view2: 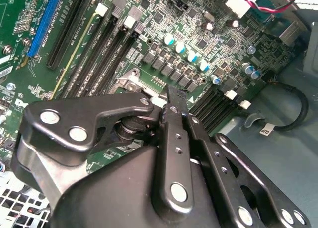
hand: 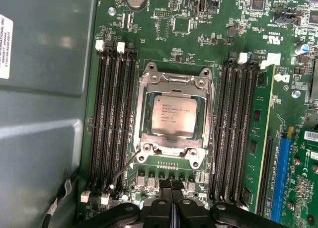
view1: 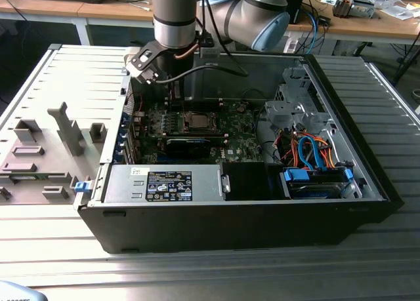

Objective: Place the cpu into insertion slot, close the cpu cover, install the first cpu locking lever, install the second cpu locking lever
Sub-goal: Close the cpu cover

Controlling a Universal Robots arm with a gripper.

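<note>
Closest in, the gripper [hand: 172, 194] has its jaws pressed together with nothing between them, poised over the row of small components just beside the socket's edge; in the second wrist view the gripper [view2: 170, 92] tips point down at the board near a silver corner of the socket.

Just beyond the tips sits the insertion slot [hand: 171, 152], and the cpu [hand: 173, 116] is in it, lying flat, silver top up; the cpu cover [hand: 143, 114] looks folded down around it, framing the chip through its window.

One thin wire lever [hand: 124, 171] angles off from the socket's corner toward the memory slots [hand: 112, 123]; it looks unlatched to me, so the locking step seems to be the one in hand; another wire runs straight along the far side of the cover, and I can't tell whether it is hooked.

The danger here is that a thin springy wire could slip off the closed tips and snap back up; a push landing off line could strike the slot clips or the small parts beside the socket; forcing a lever over a badly seated cover could load the chip unevenly.

Further out lie the green motherboard [hand: 198, 19], the open computer case [view1: 262, 216], then the desk [view1: 65, 248] beneath it.
</note>
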